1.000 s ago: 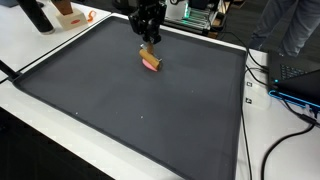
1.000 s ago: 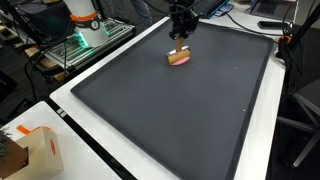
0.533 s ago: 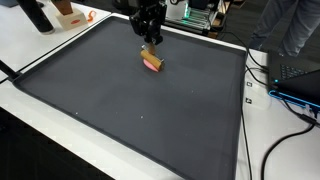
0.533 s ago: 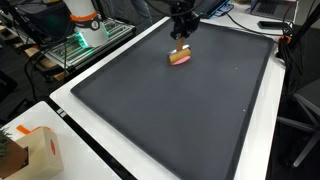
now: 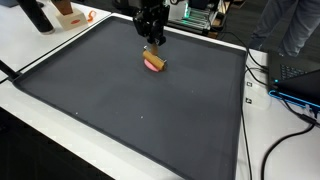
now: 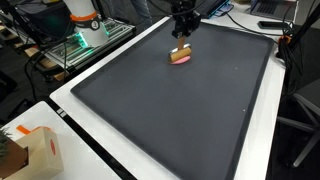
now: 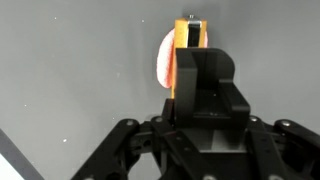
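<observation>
Both exterior views are bright and evenly lit by diffuse light from above. The white tabletop (image 5: 252, 120) comes close to glare at 3 o'clock. The black mat (image 5: 150, 110) soaks up the light and reads flat, with almost no texture. The hand (image 5: 152, 40) casts only a small, soft shadow right beneath itself. Both pictures are coarse and slightly soft, so fine detail is lost. In the wrist view the mat reads mid-grey. There the hand (image 7: 195, 80) rises from 6 o'clock as a near-black, blurred mass, and a pale strip (image 7: 8, 160) flares at 7 o'clock.
</observation>
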